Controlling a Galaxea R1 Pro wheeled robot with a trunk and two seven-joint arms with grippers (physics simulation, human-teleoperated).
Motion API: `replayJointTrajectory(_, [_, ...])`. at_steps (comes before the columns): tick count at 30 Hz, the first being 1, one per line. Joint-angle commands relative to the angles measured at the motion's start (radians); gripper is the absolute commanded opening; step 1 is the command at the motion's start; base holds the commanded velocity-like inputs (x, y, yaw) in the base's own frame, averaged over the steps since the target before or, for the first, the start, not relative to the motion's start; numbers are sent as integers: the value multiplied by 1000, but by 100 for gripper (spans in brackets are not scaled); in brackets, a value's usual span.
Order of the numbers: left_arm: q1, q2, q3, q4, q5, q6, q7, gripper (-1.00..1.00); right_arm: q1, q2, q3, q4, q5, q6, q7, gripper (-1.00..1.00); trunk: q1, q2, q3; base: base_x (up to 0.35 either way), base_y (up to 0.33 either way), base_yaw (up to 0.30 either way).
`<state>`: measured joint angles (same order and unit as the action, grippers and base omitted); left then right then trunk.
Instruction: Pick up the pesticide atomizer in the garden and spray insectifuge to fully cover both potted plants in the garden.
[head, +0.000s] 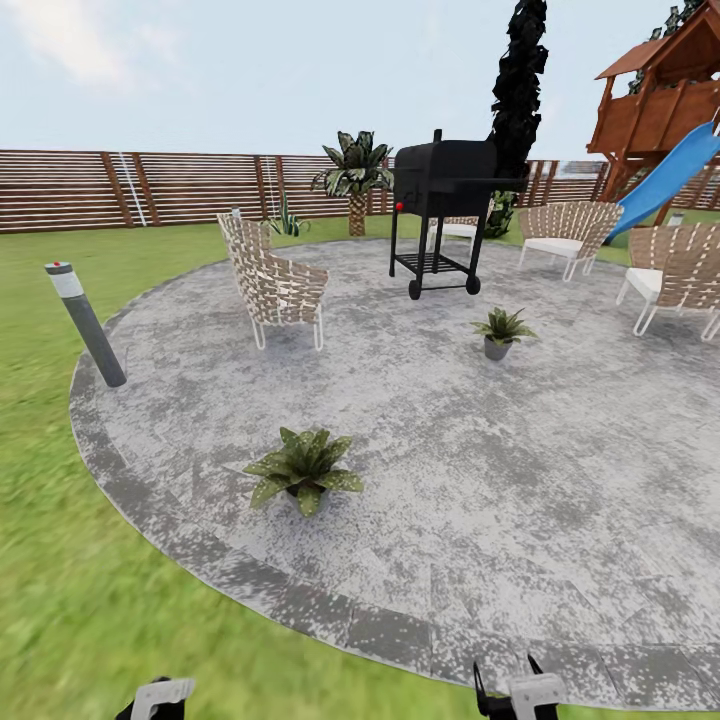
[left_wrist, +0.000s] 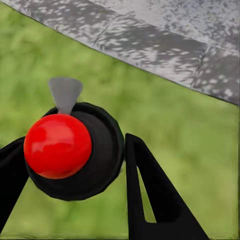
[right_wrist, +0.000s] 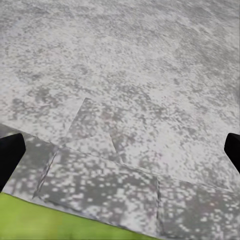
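Two black fingers (left_wrist: 155, 190) of the left gripper (left_wrist: 72, 150) sit close together around the pesticide atomizer (left_wrist: 75, 152), seen end-on in the left wrist view as a dark round body with a red ball on top and a grey wedge-shaped nozzle. One finger presses against its side and the other stands right at its opposite edge, so the pincer looks clamped on it. Below it lie blurred green lawn (left_wrist: 190, 145) and the curved stone edge of the patio (left_wrist: 150, 45).

In the right wrist view the right gripper (right_wrist: 120, 150) is spread wide, its dark fingertips (right_wrist: 10, 152) at the two margins of the view, with nothing between them. It hangs over mottled grey paving (right_wrist: 130, 75) near the grass border.

From the head view, both grippers hang low in front of the robot, at the near rim of the round patio (head: 480, 500). The broad-leaved potted plant (head: 303, 470) stands on the stone near the robot. The spiky plant in a grey pot (head: 500, 332) stands farther back, near a black wheeled grill (head: 445, 200). Wicker chairs (head: 275, 285) ring the patio. A grey bollard light (head: 85, 325) leans at its left edge, and a brown slat fence (head: 150, 188) closes the lawn beyond.
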<state>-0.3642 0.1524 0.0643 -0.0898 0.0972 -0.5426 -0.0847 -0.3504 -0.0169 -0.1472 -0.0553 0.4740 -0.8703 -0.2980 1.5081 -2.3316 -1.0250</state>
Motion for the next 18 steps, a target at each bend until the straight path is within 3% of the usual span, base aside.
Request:
replayJointTrajectory(1, [0, 0, 6, 3, 8, -2, -9, -100, 0, 0, -8, 1, 11, -3, -5, 100, 0, 0, -1, 0, 0, 0])
replayJointTrajectory(18, [1, -1, 6, 5, 9, -2, -10, -100, 14, -1, -8, 31, 11, 22, -3, 100, 0, 0, -1, 0, 0, 0])
